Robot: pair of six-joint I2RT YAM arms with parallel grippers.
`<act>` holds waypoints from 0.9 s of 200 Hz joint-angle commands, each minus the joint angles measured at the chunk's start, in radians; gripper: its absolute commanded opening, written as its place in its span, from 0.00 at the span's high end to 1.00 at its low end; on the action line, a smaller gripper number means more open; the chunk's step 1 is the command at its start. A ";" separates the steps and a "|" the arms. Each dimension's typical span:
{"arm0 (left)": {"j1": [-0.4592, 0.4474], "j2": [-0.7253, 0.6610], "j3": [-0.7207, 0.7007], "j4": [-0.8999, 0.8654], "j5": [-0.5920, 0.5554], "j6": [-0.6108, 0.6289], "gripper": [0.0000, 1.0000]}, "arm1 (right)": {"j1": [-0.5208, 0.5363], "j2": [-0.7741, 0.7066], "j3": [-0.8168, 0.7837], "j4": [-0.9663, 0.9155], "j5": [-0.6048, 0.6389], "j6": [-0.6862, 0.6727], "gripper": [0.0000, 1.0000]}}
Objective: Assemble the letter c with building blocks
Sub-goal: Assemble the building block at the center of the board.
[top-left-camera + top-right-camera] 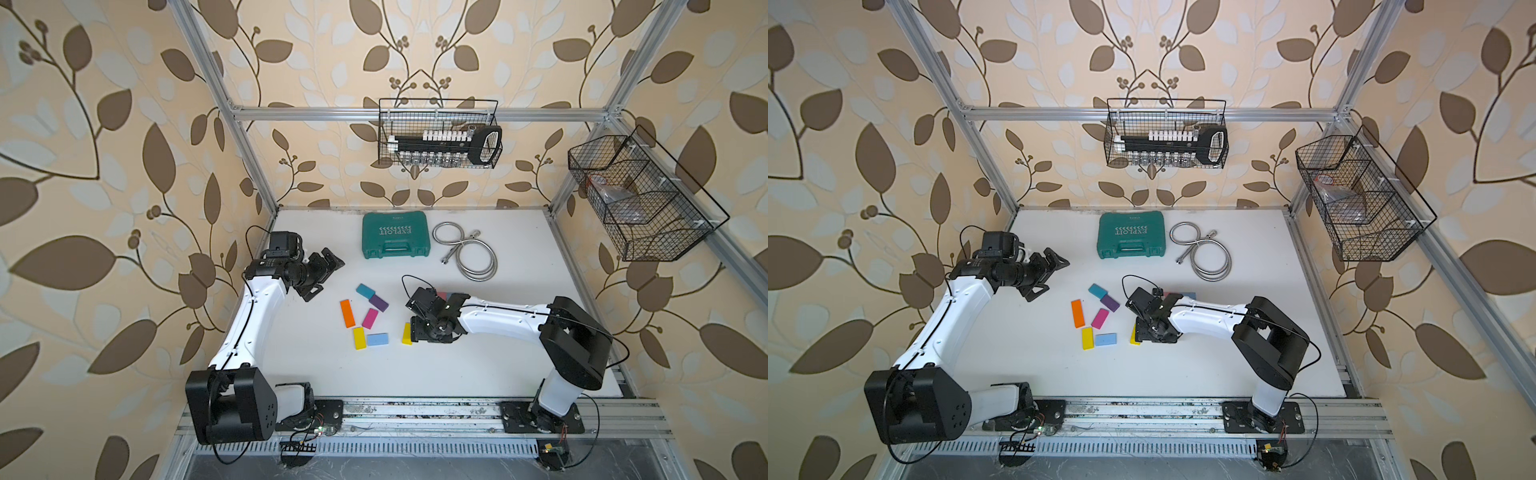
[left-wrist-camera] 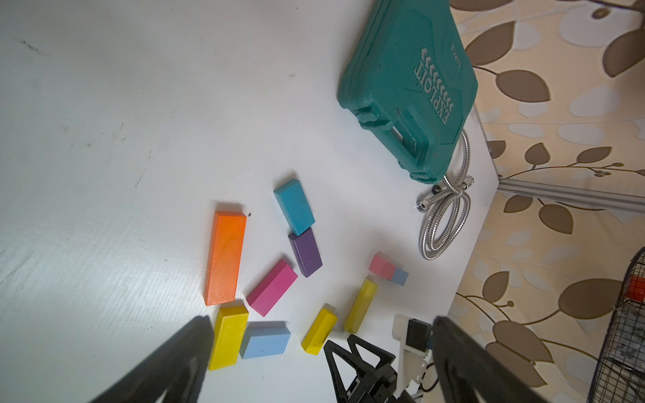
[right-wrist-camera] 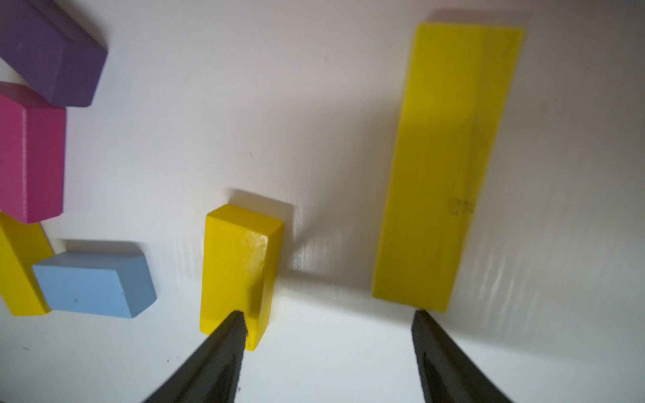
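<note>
The right gripper [image 3: 330, 314] is partly open and holds nothing. It hangs over the small yellow block [image 3: 241, 265] and the long yellow block [image 3: 443, 164] in the middle of the desk [image 1: 478, 365], likely to pick one. Just beside them the orange block [image 1: 347, 313] makes a back, with the teal block [image 1: 365, 291] and light blue block [image 1: 377, 339] by its ends, so the C looks half made. The left gripper [image 1: 326, 277] is open too, waiting near the desk's left edge, out of the way.

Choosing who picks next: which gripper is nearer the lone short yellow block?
Right. The right gripper hangs open at the short yellow block, one finger by its end. The left gripper is open and far off, past the orange block.
</note>
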 commanded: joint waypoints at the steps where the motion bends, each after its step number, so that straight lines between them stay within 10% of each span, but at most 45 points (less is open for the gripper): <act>1: 0.006 -0.026 0.012 0.002 0.017 -0.009 0.01 | -0.004 0.022 0.041 -0.014 0.011 -0.011 0.26; 180: 0.007 -0.023 -0.004 0.016 0.021 -0.008 0.01 | -0.022 -0.041 0.037 -0.024 -0.020 -0.013 0.26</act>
